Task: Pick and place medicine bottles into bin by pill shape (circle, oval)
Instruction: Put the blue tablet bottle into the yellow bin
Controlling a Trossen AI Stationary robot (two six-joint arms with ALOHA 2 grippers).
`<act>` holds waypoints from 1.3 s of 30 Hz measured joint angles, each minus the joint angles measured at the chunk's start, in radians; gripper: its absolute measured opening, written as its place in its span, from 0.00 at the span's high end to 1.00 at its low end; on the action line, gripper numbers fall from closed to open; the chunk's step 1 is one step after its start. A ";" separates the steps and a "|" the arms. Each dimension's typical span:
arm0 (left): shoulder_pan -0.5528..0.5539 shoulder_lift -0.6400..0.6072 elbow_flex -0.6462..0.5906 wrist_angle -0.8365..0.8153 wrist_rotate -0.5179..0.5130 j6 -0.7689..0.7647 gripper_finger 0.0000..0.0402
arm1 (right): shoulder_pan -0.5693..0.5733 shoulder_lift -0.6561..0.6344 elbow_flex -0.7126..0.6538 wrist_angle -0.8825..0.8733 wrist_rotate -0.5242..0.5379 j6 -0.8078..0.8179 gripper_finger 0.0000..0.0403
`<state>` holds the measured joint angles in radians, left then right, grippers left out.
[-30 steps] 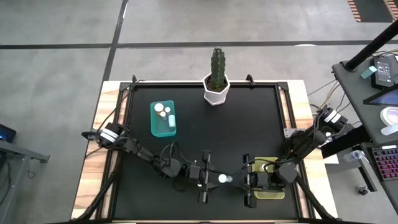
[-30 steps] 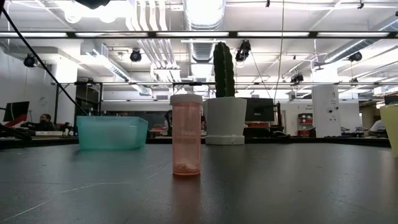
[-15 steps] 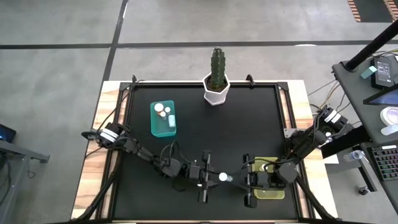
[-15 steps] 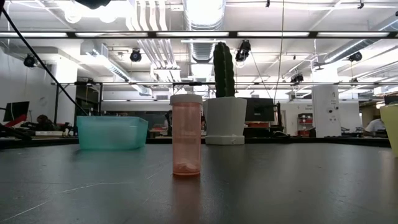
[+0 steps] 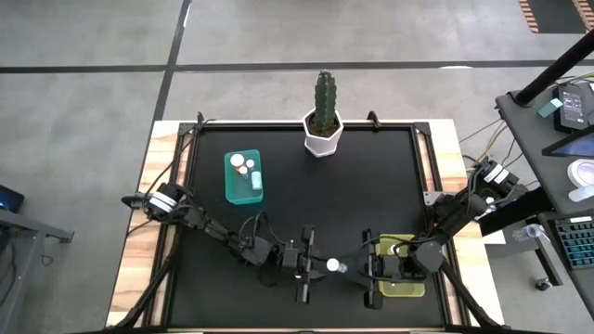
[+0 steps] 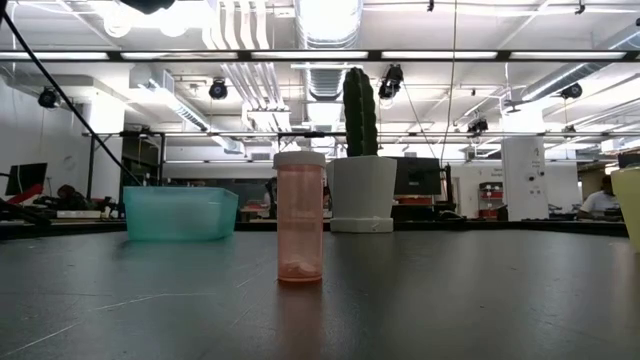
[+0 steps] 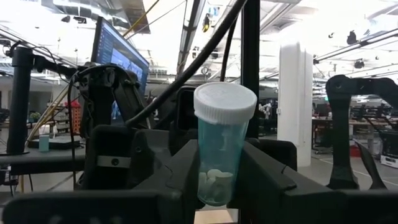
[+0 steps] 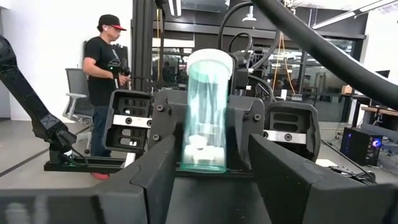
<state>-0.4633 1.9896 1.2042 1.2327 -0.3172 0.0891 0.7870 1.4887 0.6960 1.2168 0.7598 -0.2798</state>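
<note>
Low in the frame's middle, the left gripper [image 5: 303, 266] clamps 1 teal bottle [image 7: 219, 151] upright for handover (pills visible), while the right gripper [image 5: 373, 271] stands parted around it.

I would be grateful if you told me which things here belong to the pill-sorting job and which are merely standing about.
Part of the job:
- teal bottle, held in the left pincer
- orange bottle
- capped bottles in the teal bin
- yellow bin

Just standing about:
- cactus pot
- person in the room behind
</note>
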 joint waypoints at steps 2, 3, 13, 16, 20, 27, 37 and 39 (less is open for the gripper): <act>-0.003 0.000 0.000 -0.004 0.000 0.000 0.80 | 0.000 0.000 0.000 0.000 0.000 0.000 0.51; -0.005 -0.001 0.000 -0.005 0.000 0.000 0.80 | 0.000 0.000 0.000 0.000 0.000 0.000 0.50; -0.031 -0.073 -0.047 -0.129 -0.046 -0.002 0.80 | 0.006 -0.004 0.000 -0.034 0.004 0.047 0.50; -0.039 -0.131 -0.055 -0.337 -0.079 -0.010 0.80 | 0.009 -0.016 0.000 -0.080 0.013 0.084 0.50; -0.042 -0.189 -0.054 -0.632 -0.092 -0.100 0.80 | 0.009 -0.061 0.005 -0.223 0.031 0.166 0.50; -0.042 -0.187 -0.051 -0.697 -0.117 -0.136 0.80 | 0.004 -0.122 0.108 -0.575 0.029 0.280 0.50; -0.042 -0.184 -0.051 -0.668 -0.122 -0.103 0.80 | -0.016 -0.073 0.310 -0.934 0.029 0.322 0.50; -0.043 -0.187 -0.051 -0.665 -0.122 -0.101 0.80 | -0.023 -0.068 0.333 -0.985 0.029 0.343 0.50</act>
<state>-0.5060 1.8026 1.1529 0.5682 -0.4389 -0.0124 0.7643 1.4210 1.0290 0.2317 0.7893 0.0635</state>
